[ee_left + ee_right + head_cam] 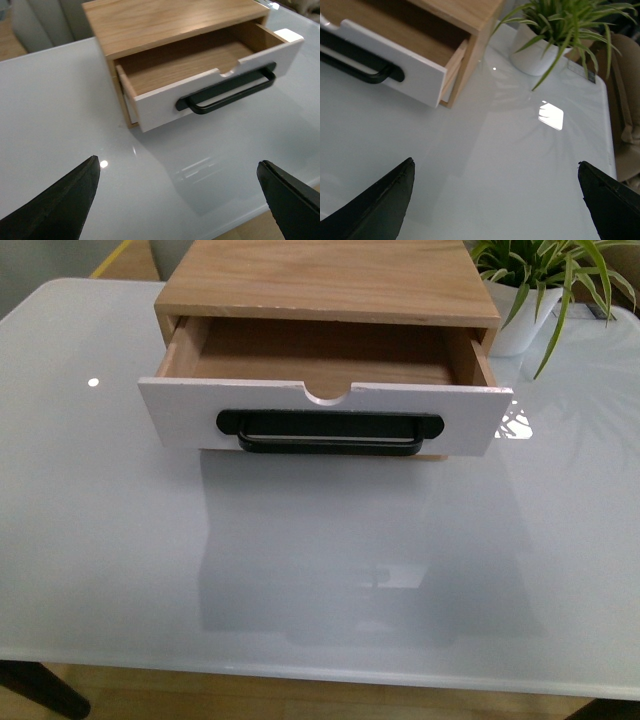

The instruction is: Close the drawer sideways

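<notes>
Tabletop (300, 570), glossy white, carries a wooden case (325, 280) set toward its far edge, and the drawer (325, 412) stands pulled well out of that case toward the near side. The white drawer front sits square to the front camera, clear of the case, with the bare wooden floor and both side walls exposed behind it. A semicircular notch (327, 393) is cut in the middle of the front's top edge, and a long black bar handle (330, 432) runs level just beneath it. A potted plant (520, 330) in a white pot stands on the table just beside the case's right rear corner, its leaves hanging over the surface. The left gripper (177, 160) is still back on the near side, pointing toward the drawer, jaws spread wide with nothing between its fingers (60, 205), well apart from the drawer front. The right gripper (495, 162) is also back on the near side, pointing toward the drawer's right end, jaws likewise parted wide and holding nothing, touching neither drawer nor plant.
</notes>
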You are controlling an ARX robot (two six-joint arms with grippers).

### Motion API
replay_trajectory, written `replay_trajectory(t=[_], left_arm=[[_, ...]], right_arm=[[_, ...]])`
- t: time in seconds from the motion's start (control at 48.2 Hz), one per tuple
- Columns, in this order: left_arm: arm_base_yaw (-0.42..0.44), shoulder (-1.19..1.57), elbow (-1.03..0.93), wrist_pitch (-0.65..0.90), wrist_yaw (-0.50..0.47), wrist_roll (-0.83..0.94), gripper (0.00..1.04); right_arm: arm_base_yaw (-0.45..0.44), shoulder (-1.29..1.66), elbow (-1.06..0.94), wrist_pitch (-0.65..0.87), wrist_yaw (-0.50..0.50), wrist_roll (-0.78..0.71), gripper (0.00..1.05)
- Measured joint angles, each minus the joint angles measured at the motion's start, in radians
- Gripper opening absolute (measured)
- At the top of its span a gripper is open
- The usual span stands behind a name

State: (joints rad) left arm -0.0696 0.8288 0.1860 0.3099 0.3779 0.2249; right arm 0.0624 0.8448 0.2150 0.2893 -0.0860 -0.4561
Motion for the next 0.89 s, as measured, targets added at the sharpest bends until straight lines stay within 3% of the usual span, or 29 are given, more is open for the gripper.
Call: replay_trajectory(t=[0.166, 0.415, 0.891], left_arm=[[-0.105, 0.221, 0.068, 0.129, 0.009, 0.122, 0.96], [-0.230, 0.521, 0.189, 0.185, 0.095, 0.312, 0.96], [-0.232, 0.896, 0.415, 0.220, 0.179, 0.448, 0.96]], right_arm=[[0.068, 0.200, 0.063, 0.049, -0.044, -0.149, 0.96], [0.151, 0.486, 0.214, 0.040, -0.089, -0.392, 0.96], [0.261, 0.834, 0.500, -0.077, -0.175, -0.745, 0.96]])
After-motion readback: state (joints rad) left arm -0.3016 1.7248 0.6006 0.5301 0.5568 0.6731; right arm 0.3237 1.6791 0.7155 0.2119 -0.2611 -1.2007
